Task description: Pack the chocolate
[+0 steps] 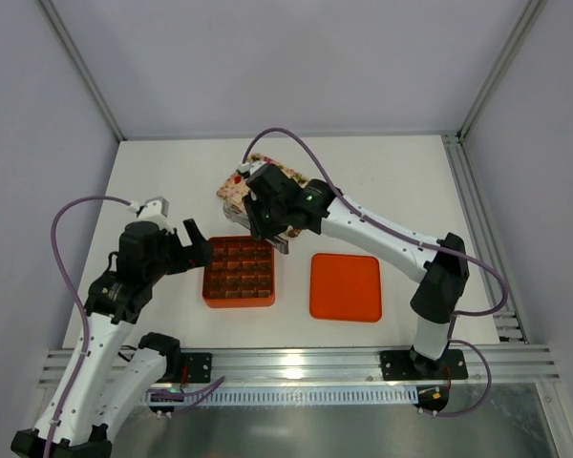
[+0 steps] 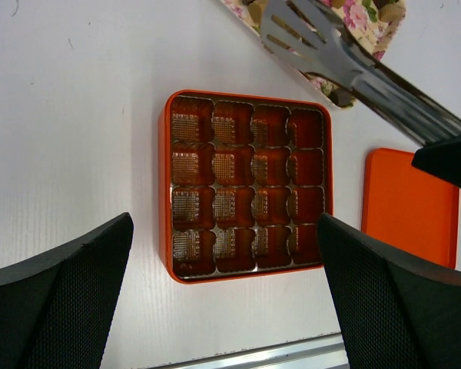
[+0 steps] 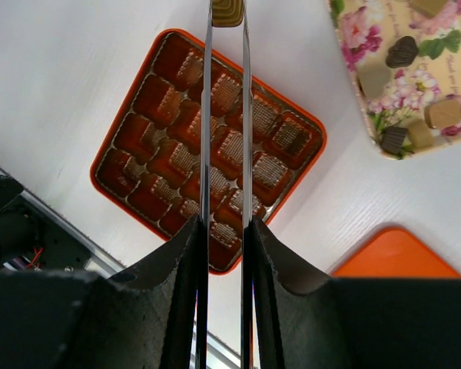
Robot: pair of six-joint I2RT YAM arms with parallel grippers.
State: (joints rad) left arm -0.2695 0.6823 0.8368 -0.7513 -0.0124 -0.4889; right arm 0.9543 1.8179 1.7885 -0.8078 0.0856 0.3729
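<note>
Right gripper (image 3: 224,231) squeezes the metal tongs (image 3: 244,115) shut. The tongs' tips pinch one tan chocolate lump (image 3: 227,11), just beside the orange box (image 3: 100,157). More chocolate lumps (image 3: 402,51) lie on the flowery tray (image 3: 352,31), at about 12 o'clock from the box in the top view. Left gripper (image 2: 224,231) is spread wide, up over the box. An orange lid (image 1: 345,286) lies flat at 3 o'clock from the box, a little apart from it.
</note>
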